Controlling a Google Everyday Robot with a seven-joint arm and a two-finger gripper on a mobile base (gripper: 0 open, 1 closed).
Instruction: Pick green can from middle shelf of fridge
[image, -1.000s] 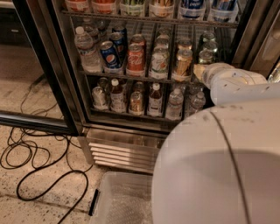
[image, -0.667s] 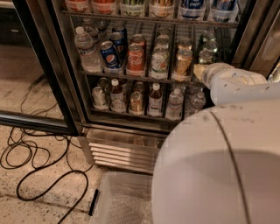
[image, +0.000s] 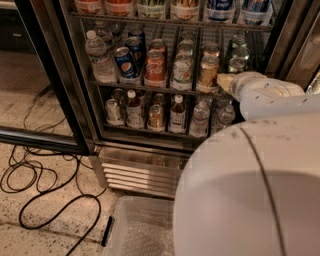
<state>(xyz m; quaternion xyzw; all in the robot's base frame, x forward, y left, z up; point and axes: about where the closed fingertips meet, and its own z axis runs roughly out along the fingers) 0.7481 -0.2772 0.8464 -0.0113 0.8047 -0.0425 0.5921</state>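
The fridge (image: 145, 167) stands with its left door open. Its middle shelf (image: 150, 88) carries a water bottle (image: 98, 57), blue cans (image: 125, 61), a red can (image: 154, 67), a whitish can (image: 182, 72) and a gold-tan can (image: 208, 74). Dark green cans (image: 236, 59) stand in the right-hand column, one behind another. My white arm (image: 267, 95) reaches in from the right. My gripper (image: 225, 82) is at its pale tip, at the shelf's front rail, just below and in front of the green cans. The arm hides the shelf's right end.
The lower shelf holds small bottles and cans (image: 170, 112). The top shelf holds more drinks (image: 185, 9). The open glass door (image: 35, 90) stands at left. Black cables (image: 35, 185) loop on the floor. A clear plastic bin (image: 137, 230) sits below the ribbed base.
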